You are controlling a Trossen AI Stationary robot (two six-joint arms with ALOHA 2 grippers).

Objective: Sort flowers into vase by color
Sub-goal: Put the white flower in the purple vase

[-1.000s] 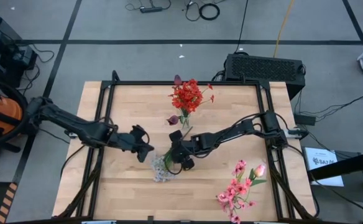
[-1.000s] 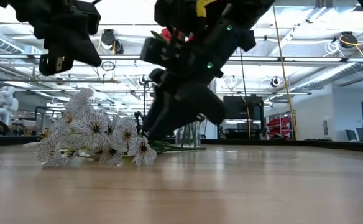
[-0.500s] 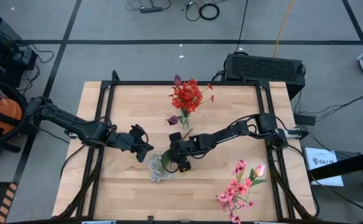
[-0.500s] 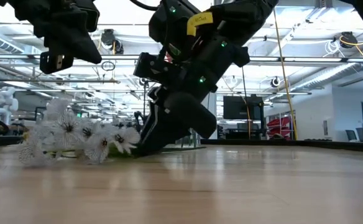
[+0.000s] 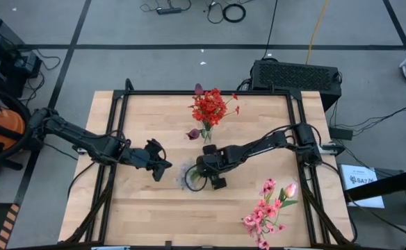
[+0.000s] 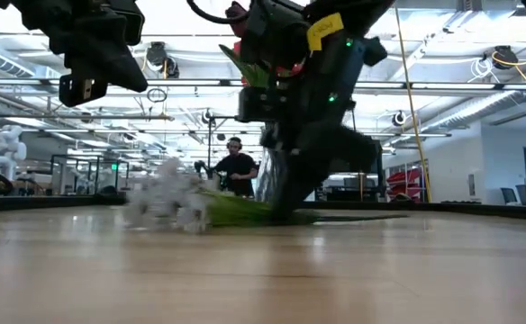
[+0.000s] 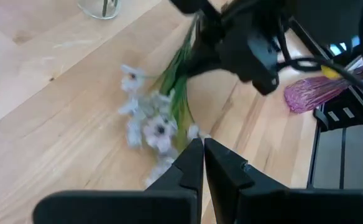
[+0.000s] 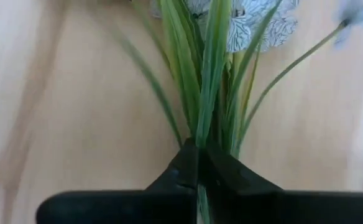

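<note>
Green stems pinched between the closed fingers of the right gripper [image 8: 199,163], low over the wooden table [image 5: 140,215] just in front of the glass vase [image 5: 206,130]. White-grey spray [image 6: 168,200] lying on the boards with its blooms pointing away from the vase, toward the left arm, stems [image 6: 236,211] flat on the wood under the right gripper. Left gripper [image 7: 203,155] shut on nothing, raised above the table just beside the white blooms, on the side away from the vase. Red flowers [image 5: 210,106] standing upright in the vase at the far edge. Maroon bud [image 5: 192,133] leaning out over the side of the vase. Pink flowers [image 5: 267,208] lying well apart from the vase, at the near right corner.
</note>
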